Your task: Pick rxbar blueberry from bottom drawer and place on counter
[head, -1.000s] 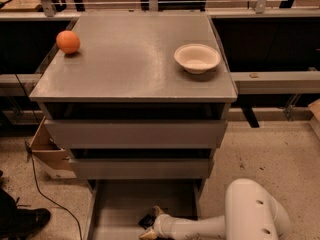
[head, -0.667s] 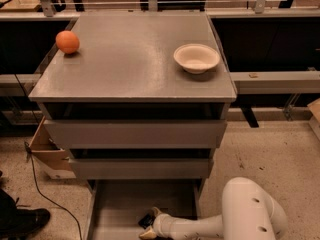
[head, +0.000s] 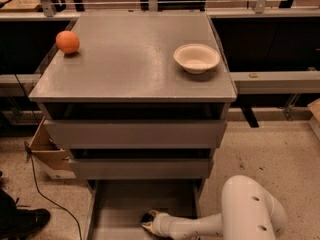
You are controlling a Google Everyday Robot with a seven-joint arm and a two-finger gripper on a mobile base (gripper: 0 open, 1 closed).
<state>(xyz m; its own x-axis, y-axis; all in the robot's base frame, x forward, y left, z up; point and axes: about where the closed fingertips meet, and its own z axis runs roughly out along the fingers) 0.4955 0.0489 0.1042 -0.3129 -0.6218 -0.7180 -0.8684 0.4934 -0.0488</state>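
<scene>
The bottom drawer (head: 125, 201) is pulled open at the foot of the grey cabinet, showing a plain grey floor. My gripper (head: 148, 220) reaches into it from the right, low over the floor near the drawer's front middle, on a white arm (head: 200, 226). The gripper's pale yellowish fingers are closing on a dark shape, the rxbar blueberry. The counter (head: 130, 59) is the flat grey cabinet top above.
An orange (head: 67, 42) sits at the counter's left rear and a white bowl (head: 196, 58) at its right. Two taller drawers (head: 135, 134) stand slightly open above the bottom one. A cardboard box (head: 47, 154) and a cable lie left; a black shoe (head: 22, 223) is at bottom left.
The arm's white elbow has shifted slightly. The gripper stays at the same spot in the bottom drawer.
</scene>
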